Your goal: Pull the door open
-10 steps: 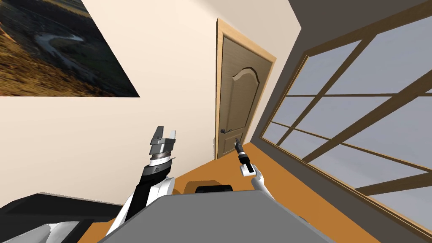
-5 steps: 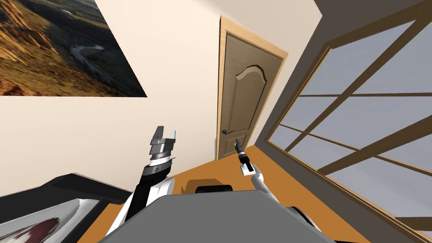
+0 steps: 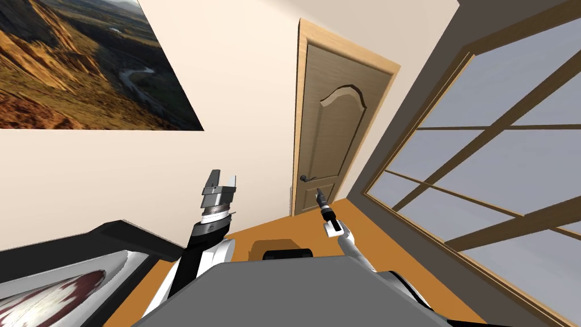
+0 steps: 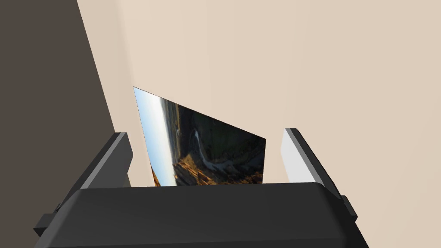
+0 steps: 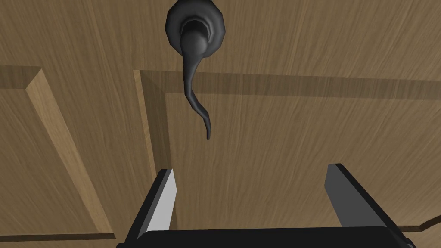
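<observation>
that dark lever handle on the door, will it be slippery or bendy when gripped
The lever handle looks rigid, smooth and dark, so probably stiff but somewhat slippery. It tapers to a thin curved tip, where the open right pincer might slide off. It likely pivots at its round base rather than bending.

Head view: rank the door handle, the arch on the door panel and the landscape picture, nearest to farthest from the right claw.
1. Door handle, just beside the right claw, at the left edge of the door.
2. Panel arch, high on the door.
3. Landscape picture, far off to the left.
</observation>
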You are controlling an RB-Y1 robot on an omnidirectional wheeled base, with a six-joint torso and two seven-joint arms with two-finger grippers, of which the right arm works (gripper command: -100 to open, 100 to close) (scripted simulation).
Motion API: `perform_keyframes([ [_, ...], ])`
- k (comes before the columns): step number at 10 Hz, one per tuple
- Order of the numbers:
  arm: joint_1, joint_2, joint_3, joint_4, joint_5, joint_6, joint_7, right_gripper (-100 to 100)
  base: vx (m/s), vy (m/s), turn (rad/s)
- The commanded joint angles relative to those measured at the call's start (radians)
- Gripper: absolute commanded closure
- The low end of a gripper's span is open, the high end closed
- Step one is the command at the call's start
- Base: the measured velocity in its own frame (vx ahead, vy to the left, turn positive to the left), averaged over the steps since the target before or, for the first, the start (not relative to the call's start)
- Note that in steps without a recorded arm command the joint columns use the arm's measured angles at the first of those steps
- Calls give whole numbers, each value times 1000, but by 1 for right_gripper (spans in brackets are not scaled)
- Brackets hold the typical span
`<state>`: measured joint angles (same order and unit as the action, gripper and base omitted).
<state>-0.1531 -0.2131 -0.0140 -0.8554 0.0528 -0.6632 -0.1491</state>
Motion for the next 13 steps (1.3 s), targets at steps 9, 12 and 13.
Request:
perform_keyframes([
  [9, -102, -32, 1, 225, -2, -49, -32, -100, 9, -81, 165],
  [12, -114, -35, 1, 253, -2, -55, -36, -100, 5, -61, 91],
  [13, -108, -34, 1, 241, -2, -50, -35, -100, 2, -14, 10],
])
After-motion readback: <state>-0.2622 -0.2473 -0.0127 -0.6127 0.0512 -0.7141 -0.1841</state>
